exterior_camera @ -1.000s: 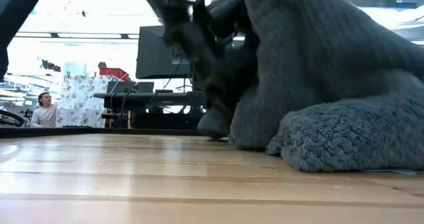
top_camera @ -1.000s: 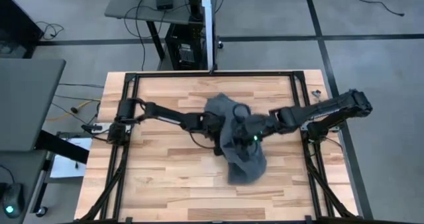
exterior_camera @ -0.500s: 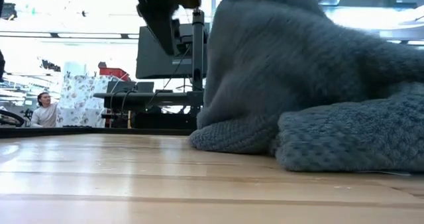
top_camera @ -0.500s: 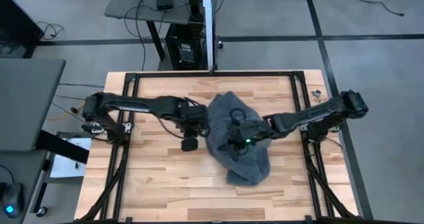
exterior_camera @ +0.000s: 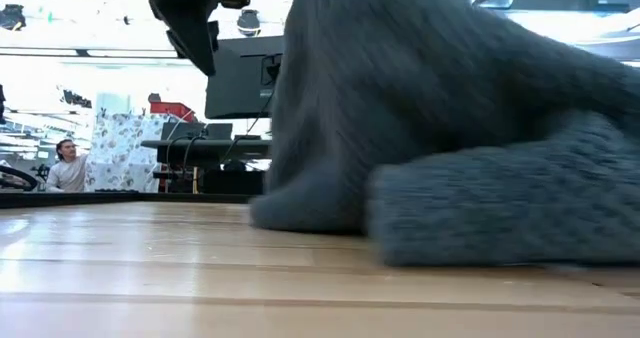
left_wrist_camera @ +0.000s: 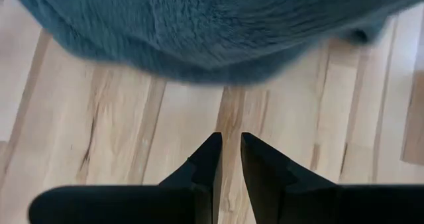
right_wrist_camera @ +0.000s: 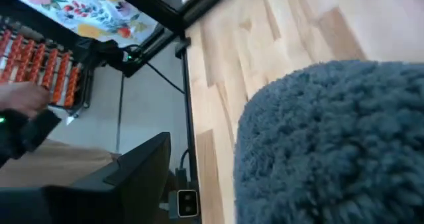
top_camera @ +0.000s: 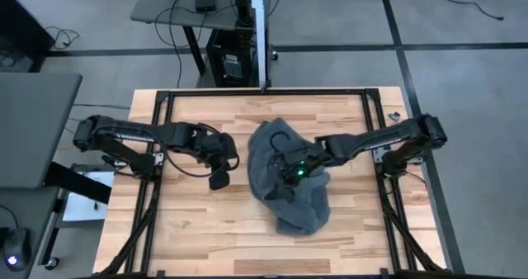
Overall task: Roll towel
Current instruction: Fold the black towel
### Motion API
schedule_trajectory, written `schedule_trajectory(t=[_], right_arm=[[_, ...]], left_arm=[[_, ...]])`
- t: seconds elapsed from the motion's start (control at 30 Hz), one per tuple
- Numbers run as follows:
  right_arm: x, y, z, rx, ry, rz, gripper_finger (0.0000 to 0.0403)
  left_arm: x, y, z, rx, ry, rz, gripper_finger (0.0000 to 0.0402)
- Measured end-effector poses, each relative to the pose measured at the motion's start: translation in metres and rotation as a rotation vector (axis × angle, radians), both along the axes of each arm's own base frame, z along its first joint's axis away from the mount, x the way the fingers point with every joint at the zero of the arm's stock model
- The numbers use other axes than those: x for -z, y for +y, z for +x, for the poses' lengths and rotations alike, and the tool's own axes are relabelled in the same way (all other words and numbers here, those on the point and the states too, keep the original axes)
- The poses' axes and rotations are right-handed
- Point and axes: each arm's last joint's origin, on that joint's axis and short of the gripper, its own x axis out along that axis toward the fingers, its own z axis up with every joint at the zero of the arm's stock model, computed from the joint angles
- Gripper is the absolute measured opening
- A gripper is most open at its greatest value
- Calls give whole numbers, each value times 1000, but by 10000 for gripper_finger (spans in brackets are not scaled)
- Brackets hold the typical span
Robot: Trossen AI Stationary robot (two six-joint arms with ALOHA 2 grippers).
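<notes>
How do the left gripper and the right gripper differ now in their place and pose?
The left gripper hangs over the bare wooden table, beside the crumpled dark grey terry-cloth towel, apart from it; the right gripper is above the towel itself. The left arm is bent; the right arm reaches out straighter. Both are dark.
</notes>
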Motion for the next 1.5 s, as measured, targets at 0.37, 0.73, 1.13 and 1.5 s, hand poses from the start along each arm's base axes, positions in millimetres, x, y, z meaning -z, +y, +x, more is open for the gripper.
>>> schedule_trajectory(t=[0.37,0.73,1.13,1.5], right_arm=[[46,-10,-19,162,510,-210,286],[-16,-37,-81,258,441,-218,286],[86,-68,-55,138,359,-377,286],[100,-81,25,51,15,-358,286]], left_arm=[[-1,-1,9,63,-83,31,40],[-5,0,15,-22,-165,-22,40],[77,-14,44,-202,-8,-130,40],[143,-63,96,-347,-226,-310,40]])
